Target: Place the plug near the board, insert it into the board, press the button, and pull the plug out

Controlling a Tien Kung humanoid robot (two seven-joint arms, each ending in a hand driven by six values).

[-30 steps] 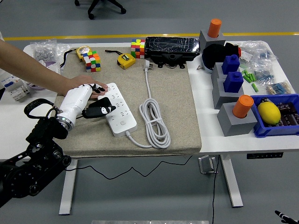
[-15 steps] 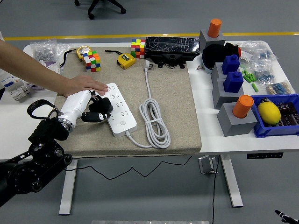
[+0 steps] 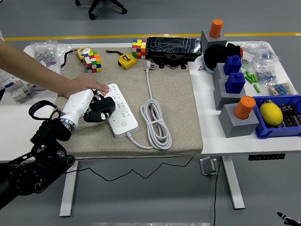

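Left hand (image 3: 96,109) fingers seemingly clenched around the rigid, light black plug (image 3: 104,105) at the white power strip (image 3: 120,113); a person's hand (image 3: 87,84) steadies it

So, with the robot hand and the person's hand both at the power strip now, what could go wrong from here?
1. The left hand works right beside the person's hand, which rests on the far end of the power strip; the fingers could strike or pinch it.
2. The black object at the robot's fingers hides the sockets below, so a push could miss them or shift the strip.
3. The white plug lies far away on the mat, unplugged.
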